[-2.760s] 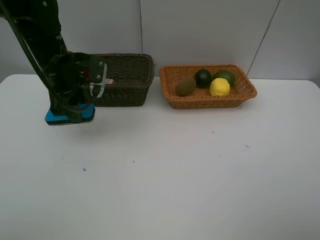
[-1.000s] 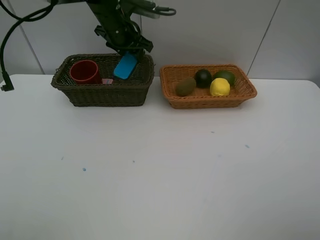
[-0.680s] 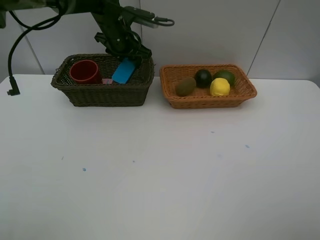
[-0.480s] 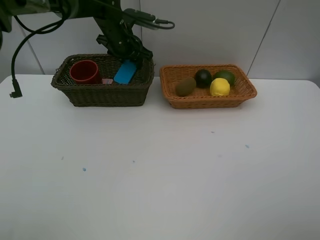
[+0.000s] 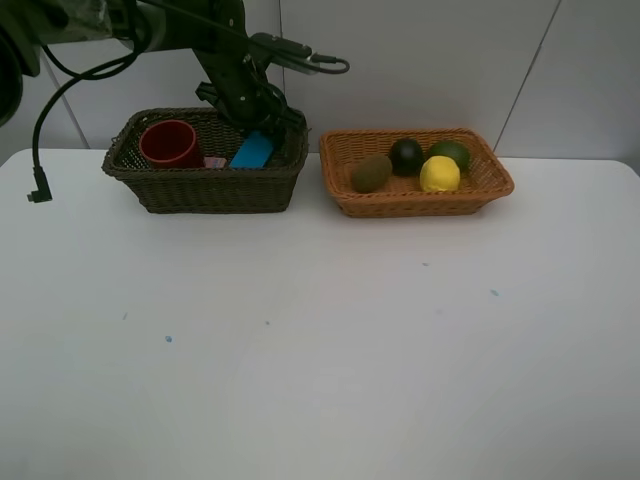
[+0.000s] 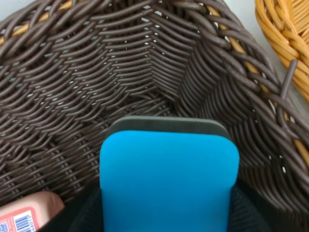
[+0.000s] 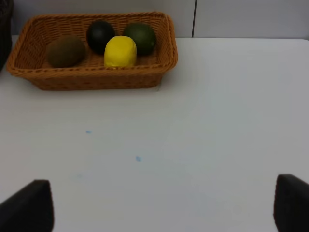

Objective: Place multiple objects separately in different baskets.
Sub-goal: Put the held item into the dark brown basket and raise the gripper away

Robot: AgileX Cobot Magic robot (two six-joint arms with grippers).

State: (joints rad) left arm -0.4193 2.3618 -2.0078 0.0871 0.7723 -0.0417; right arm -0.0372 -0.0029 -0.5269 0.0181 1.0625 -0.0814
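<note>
In the exterior high view my left gripper point(image 5: 257, 133) reaches down into the right end of the dark olive-green basket point(image 5: 210, 192), shut on the blue eraser block point(image 5: 252, 153). The left wrist view shows the blue eraser block point(image 6: 169, 183) held close to the dark basket's woven wall point(image 6: 145, 82), with the pink bottle point(image 6: 29, 212) beside it. A red-brown cup point(image 5: 170, 143) stands in the basket's left end. The orange-tan basket point(image 5: 420, 206) holds the kiwi point(image 5: 371, 173), mangosteen point(image 5: 406, 155), lime point(image 5: 450, 152) and lemon point(image 5: 439, 174). My right gripper point(image 7: 164, 208) is open above the table.
The two baskets stand side by side at the back of the white table point(image 5: 320, 330), close to the grey wall. The right wrist view shows the orange-tan basket point(image 7: 96, 79) ahead and bare tabletop below it. A black cable point(image 5: 40, 120) hangs at the far left.
My left gripper has come down with the blue eraser block from above the dark basket's rim into the basket. Before that it carried the block over from the table's left side.
</note>
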